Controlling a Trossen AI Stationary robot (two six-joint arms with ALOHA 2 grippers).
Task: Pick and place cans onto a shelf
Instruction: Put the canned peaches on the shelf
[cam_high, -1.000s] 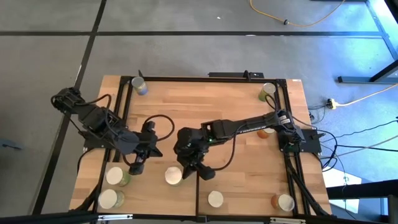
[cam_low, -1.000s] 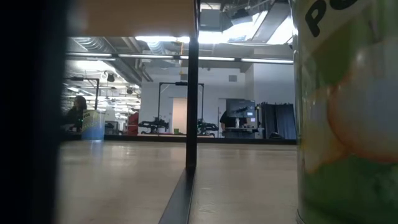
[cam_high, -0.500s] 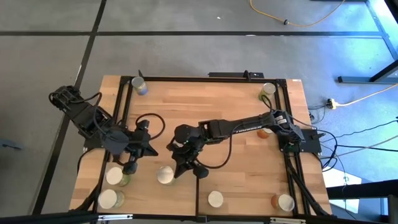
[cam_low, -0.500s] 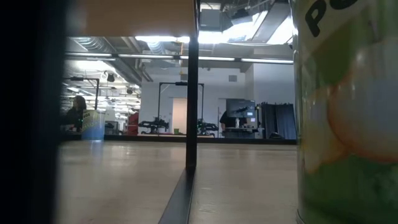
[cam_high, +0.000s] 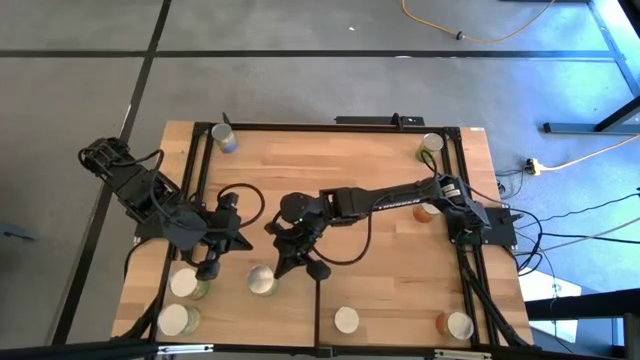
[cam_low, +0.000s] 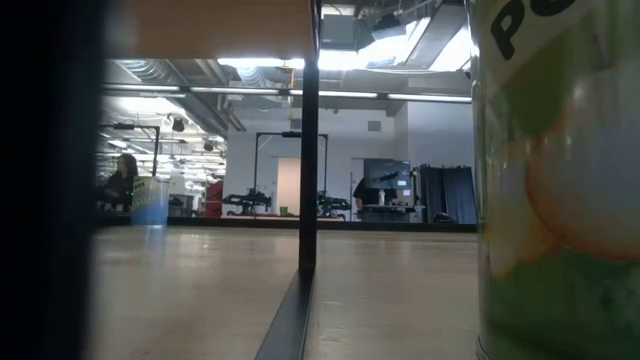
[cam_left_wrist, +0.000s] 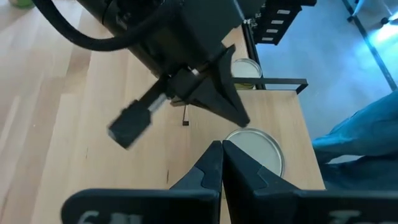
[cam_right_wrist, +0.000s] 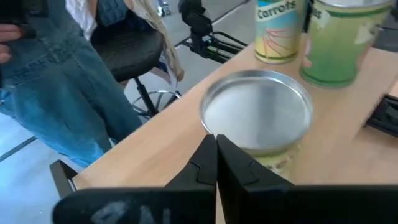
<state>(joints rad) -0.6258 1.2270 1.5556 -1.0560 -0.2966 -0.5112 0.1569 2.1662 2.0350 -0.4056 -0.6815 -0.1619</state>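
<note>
Cans, high view: one silver-topped can (cam_high: 262, 280) is standing near the counter's (cam_high: 330, 165) front edge, just beside the right pincer (cam_high: 291, 262), whose fingers are pressing together on nothing. Two cream-topped cans (cam_high: 183, 282) (cam_high: 174, 319) are sitting at the front left corner, one can (cam_high: 346, 319) at front centre, one (cam_high: 458, 325) at front right, a blue-sided can (cam_high: 223, 135) at the back left corner and a green one (cam_high: 431, 143) at the back right. Left pincer (cam_high: 210, 268) is hovering beside the front-left pair, its fingers also pressed together and empty.

Low view: a green-labelled can (cam_low: 555, 180) is filling the near right side; a thin dark upright divider (cam_low: 308, 140) is standing at centre; a small blue can (cam_low: 150, 201) is showing far off.

Left wrist view: the left pincer (cam_left_wrist: 222, 163), shut tight, is pointing at a pale can top (cam_left_wrist: 255, 149); the right arm's dark fingers (cam_left_wrist: 211, 93) are hanging just beyond it.

Right wrist view: the right pincer (cam_right_wrist: 216, 158) is hovering closed above the silver-topped can (cam_right_wrist: 258, 115); a carrots can (cam_right_wrist: 278, 28) and a green can (cam_right_wrist: 339, 40) are standing behind it. A person in jeans (cam_right_wrist: 56, 74) is sitting beyond the counter edge.
</note>
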